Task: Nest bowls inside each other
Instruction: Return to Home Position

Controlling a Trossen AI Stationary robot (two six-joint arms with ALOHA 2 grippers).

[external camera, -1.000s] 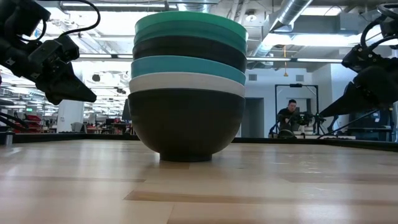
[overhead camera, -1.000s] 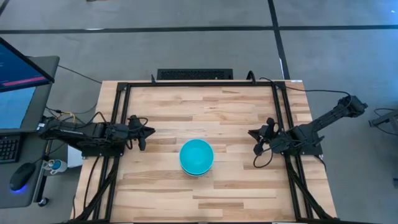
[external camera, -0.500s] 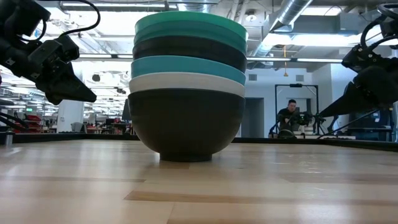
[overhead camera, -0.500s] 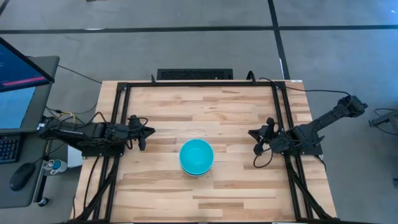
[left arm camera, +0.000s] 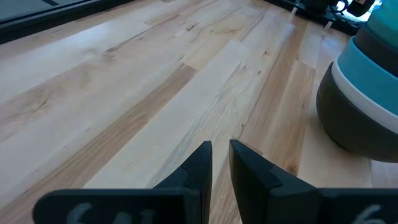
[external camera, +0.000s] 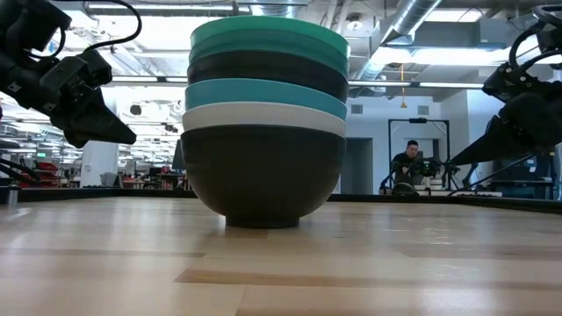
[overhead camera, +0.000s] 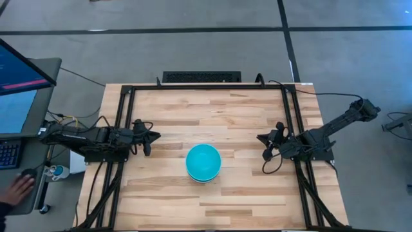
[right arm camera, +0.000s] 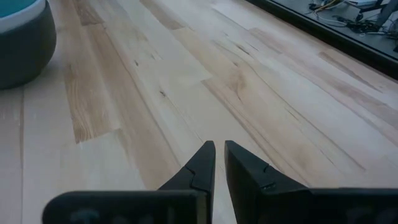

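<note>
The bowls stand nested in one stack [overhead camera: 203, 162] near the middle of the table, a black bowl [external camera: 260, 175] at the bottom resting by its foot on the wood. Above it come a white rim, a cyan-blue one, a black one and teal and cyan ones on top [external camera: 268, 39]. The stack also shows in the left wrist view [left arm camera: 364, 93] and the right wrist view [right arm camera: 22, 37]. My left gripper [overhead camera: 153, 136] hovers at the table's left edge, slightly open and empty [left arm camera: 220, 152]. My right gripper [overhead camera: 260, 140] hovers at the right edge, slightly open and empty [right arm camera: 219, 152].
A black frame [overhead camera: 206, 87] runs round the table's edges. A monitor, a keyboard and a mouse sit left of the table, with a person's hand [overhead camera: 16, 192] at the mouse. A person [external camera: 409, 162] sits far behind the table.
A person's hand has come onto the mouse left of the table. The arms and the bowls have kept still.
</note>
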